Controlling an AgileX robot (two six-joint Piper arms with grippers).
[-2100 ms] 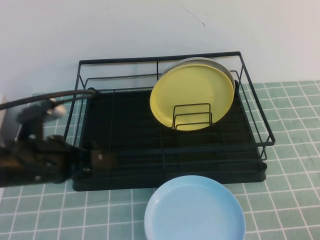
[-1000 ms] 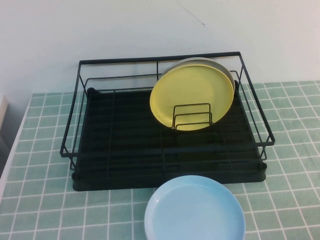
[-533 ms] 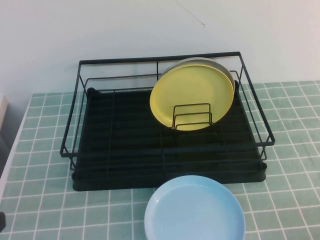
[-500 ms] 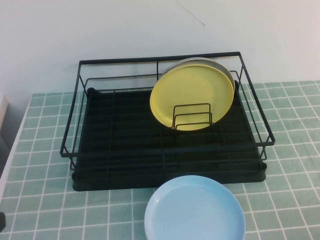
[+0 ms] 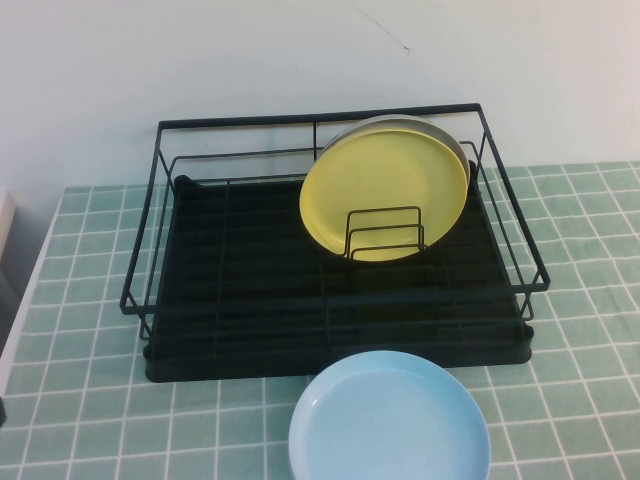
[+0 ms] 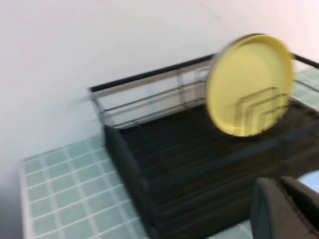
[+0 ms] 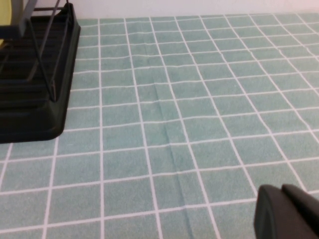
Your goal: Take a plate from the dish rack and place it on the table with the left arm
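White wall runs behind a table (image 5: 80, 410) of small teal-green tiles. On it sits the dish rack (image 5: 250, 300), black wire over a black tray. A yellow plate (image 5: 385, 195) leans upright in its small wire holder (image 5: 385, 235), with a paler plate's rim (image 5: 440, 128) just showing behind. The plate (image 5: 390, 420), sky blue, lies flat on the tiles, just in front of the rack's near edge. Neither arm shows from above. The left gripper (image 6: 286, 209) hangs off the rack's near side, the right gripper (image 7: 289, 211) over bare tiles beside the rack; both are shut on nothing.
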